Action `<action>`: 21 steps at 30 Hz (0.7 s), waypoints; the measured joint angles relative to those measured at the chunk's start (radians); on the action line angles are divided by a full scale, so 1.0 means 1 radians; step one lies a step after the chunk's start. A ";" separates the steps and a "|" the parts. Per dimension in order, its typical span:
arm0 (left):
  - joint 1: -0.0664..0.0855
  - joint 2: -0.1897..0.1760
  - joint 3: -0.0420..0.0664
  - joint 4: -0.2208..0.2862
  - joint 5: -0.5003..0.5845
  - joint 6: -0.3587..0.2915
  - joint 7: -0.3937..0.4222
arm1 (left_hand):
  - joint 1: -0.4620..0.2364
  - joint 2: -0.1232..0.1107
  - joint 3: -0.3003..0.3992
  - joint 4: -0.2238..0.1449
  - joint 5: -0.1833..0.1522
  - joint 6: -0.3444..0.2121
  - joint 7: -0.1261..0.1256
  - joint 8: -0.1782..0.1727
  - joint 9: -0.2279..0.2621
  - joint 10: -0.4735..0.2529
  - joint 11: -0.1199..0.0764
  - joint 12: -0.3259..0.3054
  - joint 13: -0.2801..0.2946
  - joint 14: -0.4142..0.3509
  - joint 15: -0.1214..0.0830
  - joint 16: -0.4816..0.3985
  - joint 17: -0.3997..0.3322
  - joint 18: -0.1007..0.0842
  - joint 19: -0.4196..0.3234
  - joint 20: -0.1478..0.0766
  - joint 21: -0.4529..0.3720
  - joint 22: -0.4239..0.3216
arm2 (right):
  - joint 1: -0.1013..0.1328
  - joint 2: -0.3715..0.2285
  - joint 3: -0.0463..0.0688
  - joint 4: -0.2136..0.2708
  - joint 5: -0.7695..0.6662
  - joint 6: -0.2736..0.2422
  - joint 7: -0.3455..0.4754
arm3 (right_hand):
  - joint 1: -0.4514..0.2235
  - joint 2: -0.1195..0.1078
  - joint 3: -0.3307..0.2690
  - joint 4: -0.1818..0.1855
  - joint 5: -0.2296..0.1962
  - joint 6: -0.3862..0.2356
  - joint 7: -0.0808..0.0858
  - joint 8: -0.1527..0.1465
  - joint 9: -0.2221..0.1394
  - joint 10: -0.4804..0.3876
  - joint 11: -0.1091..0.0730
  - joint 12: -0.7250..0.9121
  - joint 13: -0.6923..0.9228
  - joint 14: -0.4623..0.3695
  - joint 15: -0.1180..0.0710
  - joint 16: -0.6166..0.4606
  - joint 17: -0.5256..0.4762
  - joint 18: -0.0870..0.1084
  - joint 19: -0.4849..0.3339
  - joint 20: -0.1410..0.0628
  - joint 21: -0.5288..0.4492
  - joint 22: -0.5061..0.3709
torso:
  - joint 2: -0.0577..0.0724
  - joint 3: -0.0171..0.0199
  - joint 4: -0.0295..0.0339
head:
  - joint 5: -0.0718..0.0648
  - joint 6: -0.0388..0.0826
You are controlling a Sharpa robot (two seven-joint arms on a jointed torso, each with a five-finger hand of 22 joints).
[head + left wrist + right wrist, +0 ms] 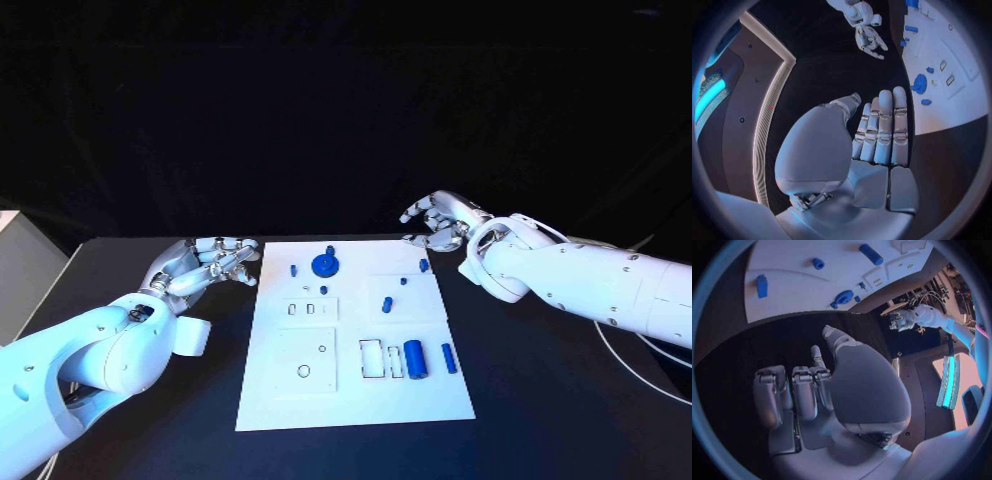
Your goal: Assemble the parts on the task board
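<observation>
Closest to the robot's own body, the near edge of the white task board (353, 410) lies bare, the plate running lengthwise away across the black table (562, 400).

Over on the left side, the left hand (214, 262) hangs just off the board's far left corner, above the dark tabletop. In the left wrist view its fingers (882, 130) lie straight and side by side, thumb off to one side, and nothing sits in the palm.

Moving across the plate: near its left side there is a small oval hole (304, 371), and farther back a pair of little rectangular slots (300, 309). At the far end stands a round blue disc part (327, 266) with a small blue peg (294, 270) just left of it. Toward the middle a short blue peg (387, 303) stands upright. Nearer the front, an open rectangular recess (372, 357) sits beside a fat blue cylinder (415, 359), and a thinner blue bar (449, 357) lies just right of that, close to the board's right edge.

Out on the right, the right hand (441, 222) hovers beyond the far right corner of the board, clear of every part. Its fingers (801, 392) are curled in loosely, holding nothing.
</observation>
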 measured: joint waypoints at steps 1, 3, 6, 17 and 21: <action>-0.001 0.001 0.000 0.000 0.000 0.000 0.000 | 0.000 0.000 0.000 0.000 0.000 0.000 0.000 0.000 0.001 0.000 0.000 0.000 0.000 0.000 0.000 0.000 0.000 0.000 0.000 0.000 0.000 0.000 | 0.000 -0.006 0.000 -0.009 0.007 0.010 0.010 | 0.005 -0.004 0.004 -0.004 0.007 0.000 0.000 0.000 -0.001 -0.002 -0.002 0.000 0.000 0.001 -0.004 0.000 0.000 0.000 0.000 0.000 0.000 0.000 | 0.000 0.0007 -0.0007 | -0.001 0.000; -0.003 0.004 0.000 -0.001 0.000 0.001 0.000 | 0.000 0.000 0.000 0.000 0.000 0.000 0.000 0.000 0.000 0.000 0.000 0.000 0.000 0.000 0.000 0.000 0.000 0.000 0.000 0.000 0.000 0.000 | 0.000 -0.019 -0.002 -0.032 0.014 0.035 0.029 | 0.008 -0.007 0.005 -0.005 0.010 0.001 0.001 0.000 -0.001 -0.004 -0.004 -0.004 0.000 0.001 -0.004 0.000 0.000 0.000 0.000 0.000 0.000 0.000 | -0.001 0.0033 -0.0024 | -0.004 0.001; -0.005 0.007 0.000 -0.002 0.000 0.002 0.000 | 0.000 0.000 0.000 0.000 0.000 0.000 0.000 0.000 0.001 0.000 0.000 0.000 0.000 0.000 0.000 0.000 0.000 0.000 0.000 0.000 0.000 0.000 | -0.002 -0.028 -0.003 -0.059 0.013 0.060 0.041 | 0.013 -0.013 0.002 -0.008 0.010 0.001 0.001 0.000 -0.004 -0.004 -0.004 -0.004 0.000 0.001 -0.004 0.000 0.000 0.000 0.000 0.000 0.000 0.000 | -0.001 0.0052 -0.0042 | -0.007 0.001; -0.011 0.009 0.000 -0.008 0.000 0.006 0.000 | 0.000 0.000 0.000 0.000 0.000 0.000 0.000 0.000 0.000 0.000 0.000 0.000 0.000 0.000 0.000 0.000 0.001 0.000 0.000 0.000 0.000 0.001 | -0.034 -0.034 -0.006 -0.113 -0.033 0.135 0.054 | 0.007 -0.019 -0.012 -0.007 0.000 -0.029 0.010 -0.026 -0.013 -0.004 -0.004 -0.018 0.000 0.001 -0.004 0.000 0.000 0.000 0.000 0.000 0.000 0.000 | 0.000 0.0044 -0.0014 | -0.025 -0.008; -0.012 0.009 0.000 -0.008 0.000 0.007 0.000 | 0.000 0.000 0.000 0.000 0.000 0.000 0.000 0.000 0.000 0.000 0.000 0.000 0.000 0.000 0.000 0.000 0.001 0.000 0.000 0.000 0.000 0.001 | -0.044 -0.025 -0.006 -0.124 -0.050 0.151 0.053 | 0.013 -0.026 -0.019 -0.011 -0.004 -0.032 0.013 -0.030 -0.014 -0.004 -0.004 -0.018 0.000 0.001 -0.004 0.000 0.000 0.000 0.000 0.000 0.000 0.000 | 0.000 0.0039 -0.0006 | -0.026 -0.013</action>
